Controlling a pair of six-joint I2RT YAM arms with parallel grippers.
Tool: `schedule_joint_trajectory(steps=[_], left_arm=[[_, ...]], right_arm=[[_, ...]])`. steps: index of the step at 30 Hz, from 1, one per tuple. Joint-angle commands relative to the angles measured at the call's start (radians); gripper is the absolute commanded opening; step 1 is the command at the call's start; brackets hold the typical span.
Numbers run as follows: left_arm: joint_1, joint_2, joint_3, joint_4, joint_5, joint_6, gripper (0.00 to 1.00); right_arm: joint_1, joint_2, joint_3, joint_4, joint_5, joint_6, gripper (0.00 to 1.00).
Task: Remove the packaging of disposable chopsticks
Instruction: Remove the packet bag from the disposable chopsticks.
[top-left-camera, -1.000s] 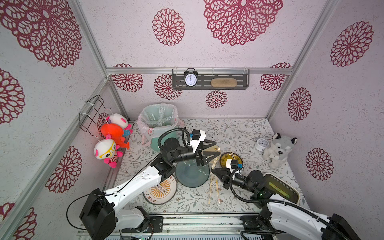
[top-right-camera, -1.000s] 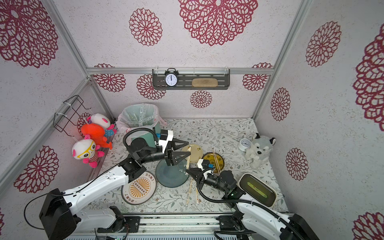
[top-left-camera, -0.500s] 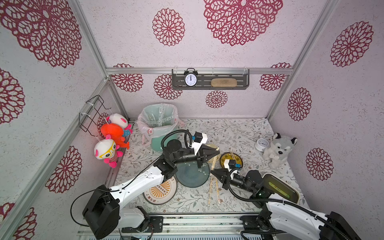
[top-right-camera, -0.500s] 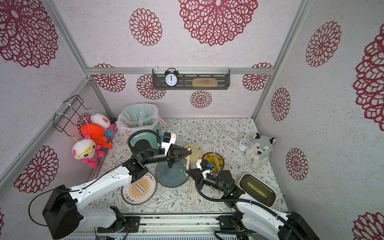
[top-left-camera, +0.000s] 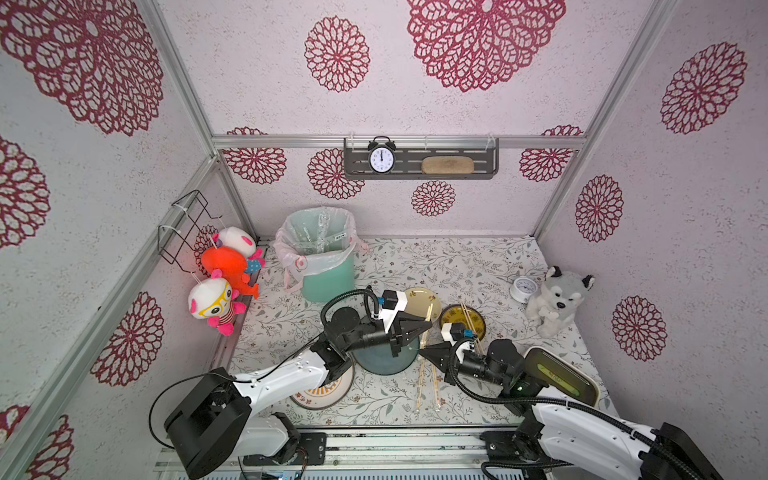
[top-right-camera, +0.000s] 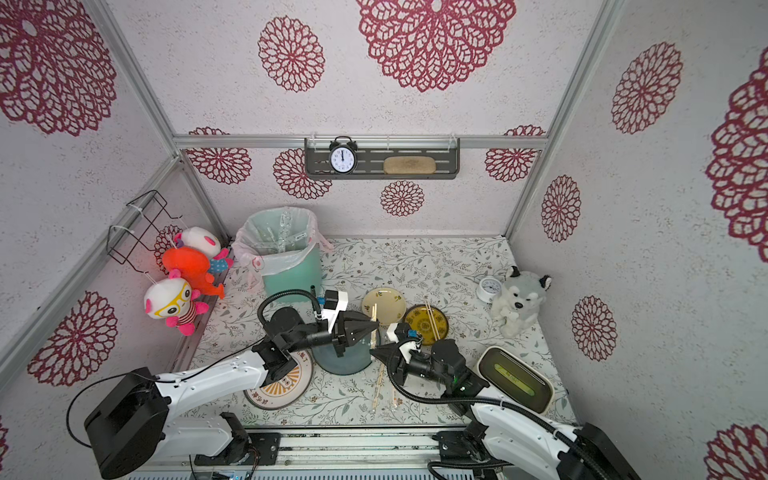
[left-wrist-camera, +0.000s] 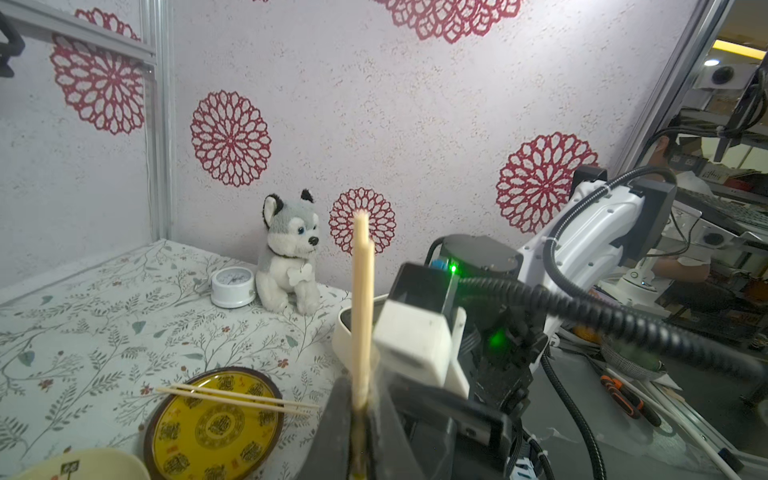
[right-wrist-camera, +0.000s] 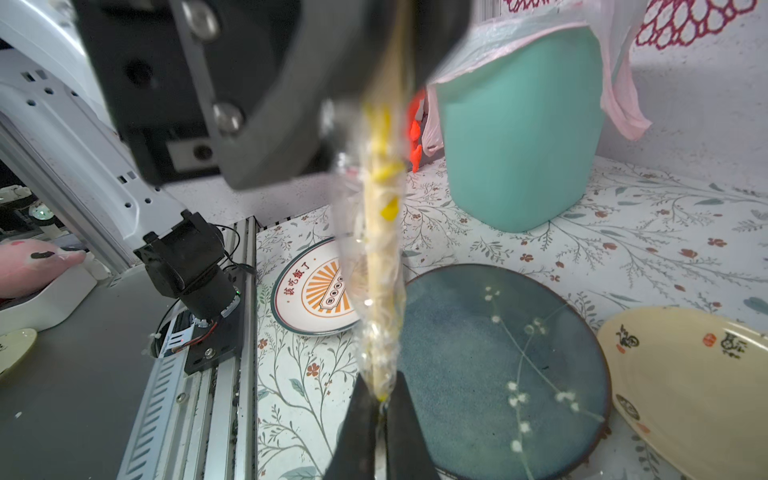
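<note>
Crinkly clear plastic, the packaging, stretches between both arms above the blue-green plate. The right gripper is clamped on its far end, and the left gripper is clamped on the disposable chopsticks, whose bare wood pokes out upward. Best to draw the sleeve straight along the sticks downward, without twisting, left arm steady. Room lies that way, above the loose pairs. The bin stands at 10 o'clock in a top view, the cream plate at 12, the yellow plate at 2.
</note>
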Motion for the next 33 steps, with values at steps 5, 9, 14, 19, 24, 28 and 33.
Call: schedule_joint_trajectory(steps=[5, 9, 14, 19, 24, 28, 33], left_arm=[[-0.017, 0.081, -0.056, -0.079, 0.043, -0.021, 0.0], [-0.029, 0.131, -0.061, -0.062, 0.06, -0.03, 0.09], [-0.028, 0.139, -0.108, -0.041, 0.046, -0.031, 0.12], [-0.036, 0.156, -0.092, -0.046, 0.092, -0.037, 0.09], [-0.035, 0.148, -0.076, -0.045, 0.096, -0.033, 0.0], [-0.032, 0.114, -0.067, -0.031, 0.052, -0.03, 0.0], [-0.024, 0.088, -0.005, -0.05, 0.097, -0.042, 0.0]], right_arm=[[-0.007, -0.065, 0.094, 0.22, 0.023, 0.005, 0.0], [-0.007, -0.095, 0.09, 0.201, 0.036, -0.002, 0.0], [-0.007, -0.166, 0.104, 0.132, 0.068, -0.029, 0.0], [-0.007, -0.174, 0.109, 0.12, 0.067, -0.029, 0.0], [-0.007, -0.141, 0.082, 0.146, 0.054, -0.009, 0.0], [-0.007, -0.124, 0.042, 0.16, 0.058, 0.008, 0.0], [-0.007, -0.082, -0.022, 0.212, 0.066, 0.034, 0.0]])
